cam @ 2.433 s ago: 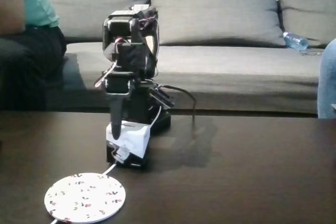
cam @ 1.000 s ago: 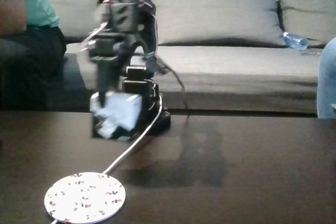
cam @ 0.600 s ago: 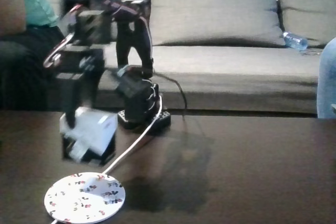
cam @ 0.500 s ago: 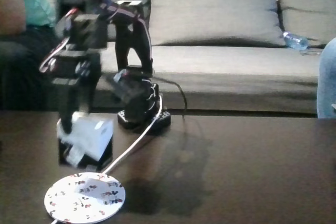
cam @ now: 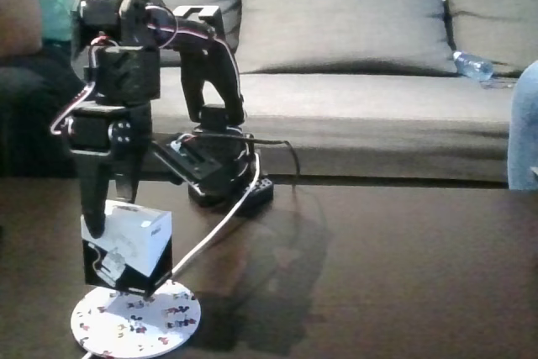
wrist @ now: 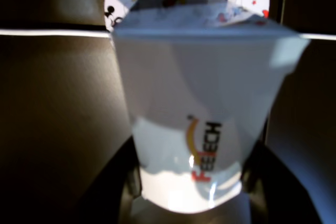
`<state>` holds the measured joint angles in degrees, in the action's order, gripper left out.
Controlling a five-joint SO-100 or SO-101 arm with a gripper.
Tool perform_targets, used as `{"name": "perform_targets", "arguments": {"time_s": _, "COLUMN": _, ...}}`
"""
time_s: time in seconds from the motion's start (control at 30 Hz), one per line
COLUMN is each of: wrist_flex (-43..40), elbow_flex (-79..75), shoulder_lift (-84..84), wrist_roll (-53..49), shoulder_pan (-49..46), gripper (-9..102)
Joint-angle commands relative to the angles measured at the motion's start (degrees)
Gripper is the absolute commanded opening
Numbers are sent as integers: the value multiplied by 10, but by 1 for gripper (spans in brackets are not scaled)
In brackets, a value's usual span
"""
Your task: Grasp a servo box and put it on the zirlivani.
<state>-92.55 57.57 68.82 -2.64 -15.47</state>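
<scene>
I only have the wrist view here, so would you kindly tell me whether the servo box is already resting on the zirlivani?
Observer: In the fixed view the servo box sits tilted at the back edge of the zirlivani; whether its low corner touches, I cannot tell.
Operator: Thank you. Is the box centred over the disc?
Observer: No, most of the disc's front lies bare in the fixed view.
Operator: Is anything else near the drop spot?
Observer: A white cable runs from the arm's base down behind the disc.
</scene>
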Motion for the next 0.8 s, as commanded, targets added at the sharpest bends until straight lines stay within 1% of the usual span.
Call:
{"name": "perform_targets", "arguments": {"time_s": 0.0, "wrist_flex": 6, "elbow_flex": -22, "shoulder_lift": 6, "wrist_roll": -1, "shoulder_pan": -6, "gripper": 14}}
{"name": "perform_targets", "arguments": {"time_s": 0.07, "wrist_flex": 6, "elbow_flex": -23, "shoulder_lift": 6, "wrist_roll": -2, "shoulder_pan": -5, "gripper": 15}}
{"name": "perform_targets", "arguments": {"time_s": 0.17, "wrist_flex": 6, "elbow_flex": -21, "shoulder_lift": 6, "wrist_roll": 3, "shoulder_pan": -6, "gripper": 20}}
{"name": "perform_targets", "arguments": {"time_s": 0.23, "wrist_flex": 6, "elbow_flex": -21, "shoulder_lift": 6, "wrist_roll": 4, "shoulder_pan": -7, "gripper": 22}}
{"name": "perform_targets", "arguments": {"time_s": 0.77, "wrist_flex": 6, "elbow_flex": -20, "shoulder_lift": 4, "wrist_roll": -2, "shoulder_pan": -7, "gripper": 23}}
